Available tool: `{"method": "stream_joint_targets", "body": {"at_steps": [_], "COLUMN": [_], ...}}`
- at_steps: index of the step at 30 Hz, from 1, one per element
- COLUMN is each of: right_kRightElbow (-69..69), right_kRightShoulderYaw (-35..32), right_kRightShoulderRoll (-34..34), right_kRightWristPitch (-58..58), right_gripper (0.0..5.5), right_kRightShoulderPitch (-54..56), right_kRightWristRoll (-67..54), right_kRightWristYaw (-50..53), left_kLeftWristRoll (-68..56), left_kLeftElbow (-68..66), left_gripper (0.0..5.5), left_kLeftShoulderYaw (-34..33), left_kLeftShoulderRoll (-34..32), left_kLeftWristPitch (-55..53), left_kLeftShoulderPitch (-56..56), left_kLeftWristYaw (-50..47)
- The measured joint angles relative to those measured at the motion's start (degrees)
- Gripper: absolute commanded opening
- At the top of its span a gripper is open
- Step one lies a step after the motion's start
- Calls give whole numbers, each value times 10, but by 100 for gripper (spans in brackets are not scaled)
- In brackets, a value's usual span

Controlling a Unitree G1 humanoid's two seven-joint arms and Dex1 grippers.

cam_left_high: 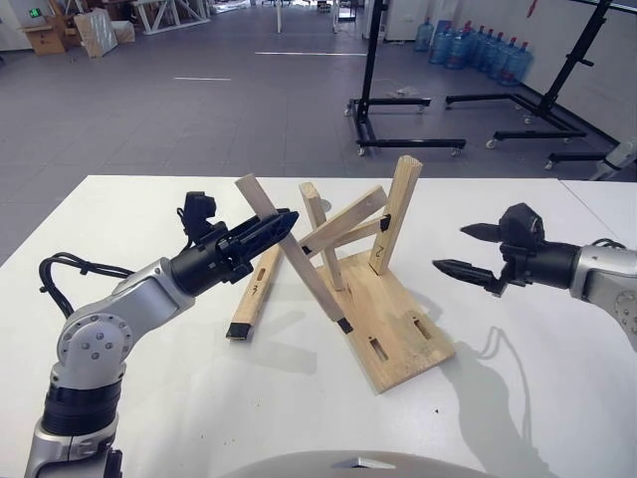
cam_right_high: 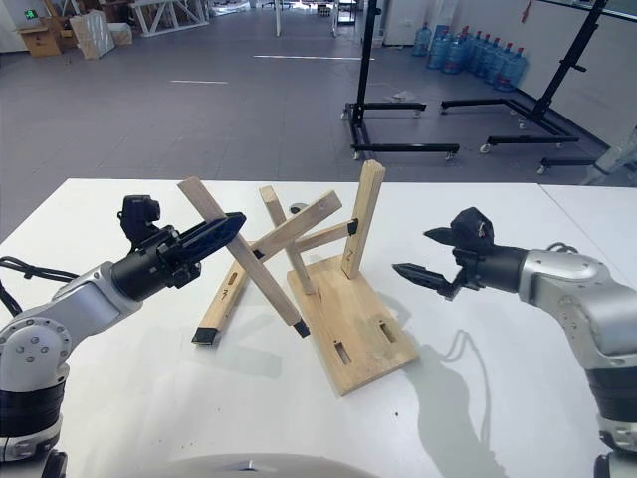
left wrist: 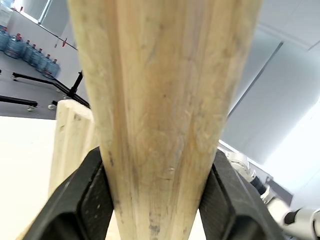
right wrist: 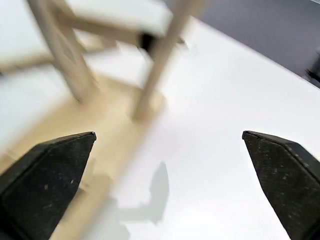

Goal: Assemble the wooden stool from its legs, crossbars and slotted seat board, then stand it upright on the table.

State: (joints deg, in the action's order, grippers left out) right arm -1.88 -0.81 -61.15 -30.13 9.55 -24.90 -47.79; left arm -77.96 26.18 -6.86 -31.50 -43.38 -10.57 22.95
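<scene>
Our left gripper (cam_left_high: 274,227) clamps the upper part of a slanted leg (cam_left_high: 299,262); its long axis runs down and away toward the seat board (cam_left_high: 403,339) lying flat on the table (cam_left_high: 249,408). Our right gripper (cam_left_high: 450,248) hovers spread and empty, beside the board's upright leg (cam_left_high: 396,214).

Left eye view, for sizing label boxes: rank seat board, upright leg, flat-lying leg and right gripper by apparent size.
1. Seat board.
2. Upright leg and flat-lying leg: about alike, and the flat one is partly hidden, so unranked.
3. Right gripper, smallest.
</scene>
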Motion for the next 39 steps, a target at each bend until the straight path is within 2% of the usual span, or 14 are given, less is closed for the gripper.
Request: {"method": "stream_joint_targets", "body": {"at_steps": [2, 5, 9, 14, 20, 25, 29, 32, 39], "right_kRightElbow": [64, 117, 103, 93, -14, -36, 2, 35, 38], "right_kRightShoulderYaw": [53, 99, 112, 121, 145, 143, 81, 64, 77], "right_kRightShoulderRoll": [-14, -18, -6, 55, 127, 144, 112, 109, 150], "right_kRightWristPitch": [66, 133, 153, 153, 92, 59, 56, 61, 64], "right_gripper": [540, 540, 540, 540, 540, 540, 540, 540, 540], "right_kRightShoulderPitch": [-1, -14, -36, -15, -39, -40, -39, -24, -7], "right_kRightWristRoll": [96, 168, 171, 178, 157, 159, 159, 158, 149], "right_kRightWristYaw": [-12, -42, -99, -92, -88, -74, -67, -72, -80], "left_kLeftWristRoll": [23, 50, 89, 111, 111, 123, 165, 185, 172], "left_kLeftElbow": [8, 21, 30, 29, 30, 2, -41, -44, -74], "left_gripper": [206, 206, 206, 206, 206, 206, 206, 206, 206], "left_kLeftShoulderYaw": [0, 1, 3, 1, -9, -30, -4, 24, 48], "left_kLeftShoulderRoll": [-1, 5, 16, 26, 25, -7, -38, -24, 12], "left_kLeftWristPitch": [4, 15, 34, 45, 45, 45, 31, 39, 18], "left_kLeftShoulderPitch": [1, 2, 9, 10, 8, -24, -57, -61, -103], "left_kLeftWristYaw": [15, 22, 38, 45, 59, 103, 153, 198, 246]}}
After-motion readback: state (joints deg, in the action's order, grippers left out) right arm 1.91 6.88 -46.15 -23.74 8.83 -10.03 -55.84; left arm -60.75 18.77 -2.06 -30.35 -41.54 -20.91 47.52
